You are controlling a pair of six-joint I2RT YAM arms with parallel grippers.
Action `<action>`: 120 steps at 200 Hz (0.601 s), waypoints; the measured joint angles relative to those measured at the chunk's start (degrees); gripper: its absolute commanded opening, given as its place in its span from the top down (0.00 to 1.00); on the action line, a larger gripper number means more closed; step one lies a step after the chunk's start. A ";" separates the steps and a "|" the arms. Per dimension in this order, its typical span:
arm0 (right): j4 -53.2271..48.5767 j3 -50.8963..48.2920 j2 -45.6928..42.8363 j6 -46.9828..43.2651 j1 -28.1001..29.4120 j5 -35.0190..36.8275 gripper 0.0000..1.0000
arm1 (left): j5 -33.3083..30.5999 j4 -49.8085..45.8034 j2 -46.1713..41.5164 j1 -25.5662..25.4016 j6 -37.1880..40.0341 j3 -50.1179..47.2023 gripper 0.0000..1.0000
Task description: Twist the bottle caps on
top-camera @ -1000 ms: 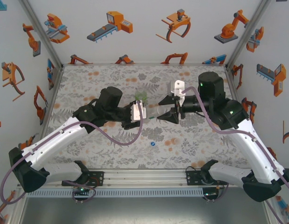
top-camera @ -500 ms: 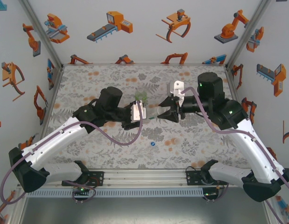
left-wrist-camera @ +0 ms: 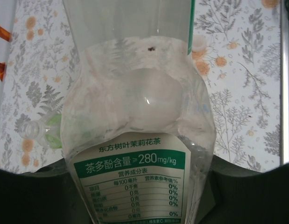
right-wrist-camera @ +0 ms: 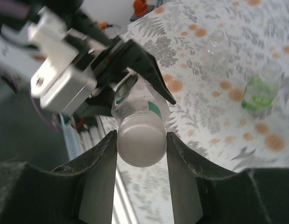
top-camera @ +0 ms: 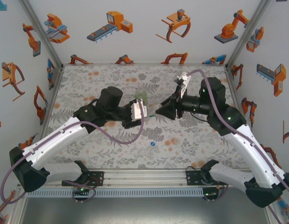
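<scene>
My left gripper (top-camera: 143, 115) is shut on the taller clear bottle (left-wrist-camera: 135, 121) with the green label band, holding it off the table with its neck pointing right. A white cap (right-wrist-camera: 141, 142) sits on that neck. My right gripper (right-wrist-camera: 141, 154) is shut on the white cap, with a finger (right-wrist-camera: 100, 172) pressed against each side of it. In the top view the right gripper (top-camera: 159, 111) meets the left one over the middle of the table. A blue cap (top-camera: 153, 144) lies on the mat nearer the front. The squat green-tinted bottle (top-camera: 142, 96) stands behind the grippers, uncapped.
The table is covered by a floral mat (top-camera: 102, 79) and walled at the left, right and back. The green-tinted bottle (right-wrist-camera: 261, 88) stands a short way beyond the held bottle. Both arms reach in from the near edge.
My right gripper has closed on the white cap and its wrist has rolled, swinging the white camera mount up and to the right. The left arm and the bottle have stayed still.
</scene>
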 measured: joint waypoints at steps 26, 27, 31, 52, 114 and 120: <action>-1.97 0.76 0.50 18.18 0.00 7.67 1.00 | -2.16 2.25 0.90 -0.13 -0.57 -0.02 1.00; -2.08 0.81 0.55 18.67 0.00 7.87 1.00 | -2.19 2.32 0.92 -0.15 -0.59 -0.02 1.00; -2.40 1.03 0.76 21.20 0.00 8.55 1.00 | -2.60 2.58 1.03 -0.13 -0.68 -0.02 1.00; -4.81 2.16 2.25 32.74 -0.13 11.28 1.00 | -4.07 2.95 1.27 0.04 -1.11 -0.02 1.00; -11.54 6.36 5.75 45.55 -0.15 13.70 0.54 | -6.27 2.95 1.62 0.20 -1.27 -0.11 1.00; -11.82 6.64 6.03 45.97 -0.15 13.73 0.52 | -6.40 2.97 1.62 0.20 -1.25 -0.11 1.00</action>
